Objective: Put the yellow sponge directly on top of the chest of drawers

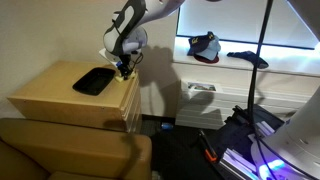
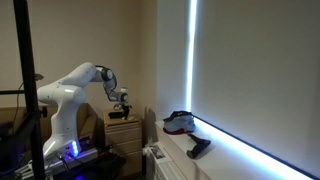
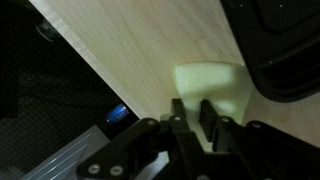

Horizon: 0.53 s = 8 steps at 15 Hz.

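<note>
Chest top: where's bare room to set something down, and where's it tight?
Free: the wide bare wood on top of the chest, between the tray and the edge away from the gripper. Tight: the corner under the gripper, where the sponge sits beside the tray.

In an exterior view the yellow sponge (image 3: 210,82) showed just under the gripper, beside the tray. In an exterior view from farther off, the gripper (image 2: 122,101), tray and chest top were small and blurry but still visible. The wrist view showed the sponge too, but its near edge was tucked behind the fingers (image 3: 178,111), so I couldn't tell if they were pinching it. The black tray (image 3: 285,45) was blurry and chopped off at the top and right edges. The arm (image 1: 142,17) ran out the top, and the couch (image 1: 60,150) was cut off at the bottom.
</note>
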Available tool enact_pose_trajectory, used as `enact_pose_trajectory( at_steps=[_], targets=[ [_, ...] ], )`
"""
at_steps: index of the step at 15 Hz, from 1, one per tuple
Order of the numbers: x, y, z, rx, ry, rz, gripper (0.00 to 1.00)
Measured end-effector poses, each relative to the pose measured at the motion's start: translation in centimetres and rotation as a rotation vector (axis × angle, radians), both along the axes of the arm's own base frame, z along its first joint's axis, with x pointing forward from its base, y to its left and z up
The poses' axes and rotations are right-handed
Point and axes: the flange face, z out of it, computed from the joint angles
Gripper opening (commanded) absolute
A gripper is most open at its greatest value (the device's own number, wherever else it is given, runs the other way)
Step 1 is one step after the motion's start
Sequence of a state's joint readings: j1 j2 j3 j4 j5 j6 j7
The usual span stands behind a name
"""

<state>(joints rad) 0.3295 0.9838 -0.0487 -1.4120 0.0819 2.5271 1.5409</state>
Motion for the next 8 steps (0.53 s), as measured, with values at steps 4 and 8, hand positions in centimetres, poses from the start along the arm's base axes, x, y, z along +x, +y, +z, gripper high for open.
enact_pose_trajectory(
  at_steps=[4,8],
  targets=[
    [0.0,0.0,0.1,-0.007,0.001,0.010,0.85],
    [-1.0,-0.8,2.0,-0.063,0.140,0.018,1.00]
  ],
)
